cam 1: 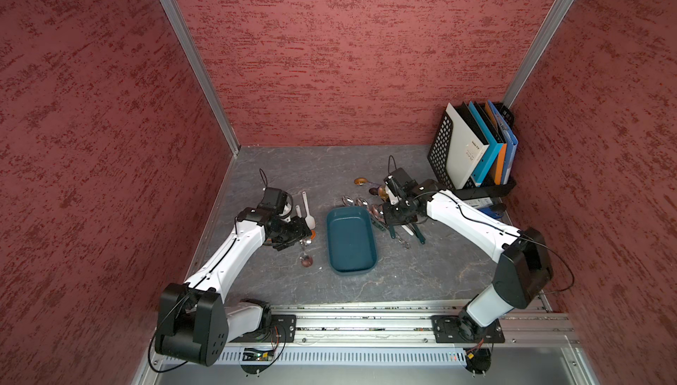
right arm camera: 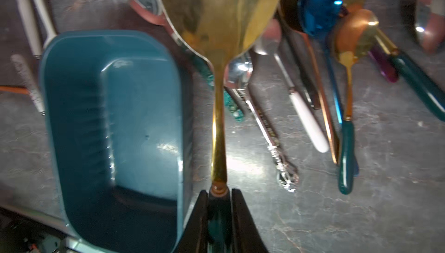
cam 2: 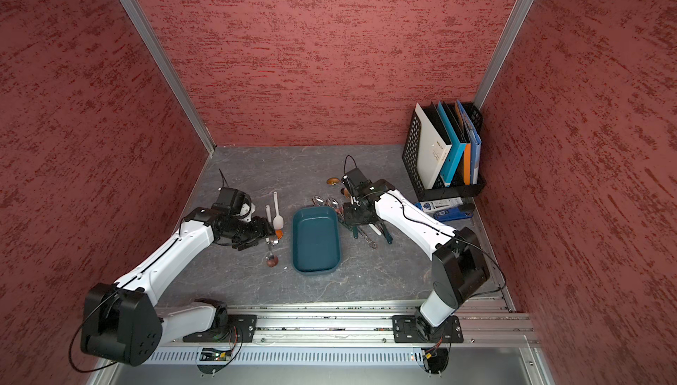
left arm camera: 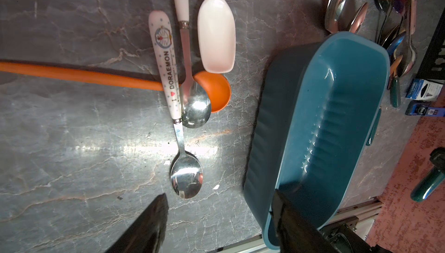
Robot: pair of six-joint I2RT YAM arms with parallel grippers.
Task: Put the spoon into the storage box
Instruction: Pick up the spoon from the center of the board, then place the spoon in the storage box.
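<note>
1. The step in hand looked like the carry. The right hand pinched the teal handle of a gold spoon, its bowl pointing away from the wrist.
2. The spoon hung just beside the storage box, along its long wall and not over it. The box was empty.
3. The next move probably called for a sideways shift over the box, then lowering and letting go.
4. The left hand stood spread above the surface, holding nothing.

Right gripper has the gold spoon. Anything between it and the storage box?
Nothing visible. The right gripper holds the gold spoon right beside the storage box, which is open and empty. Loose spoons lie on the table beside it, not over the box.
</note>
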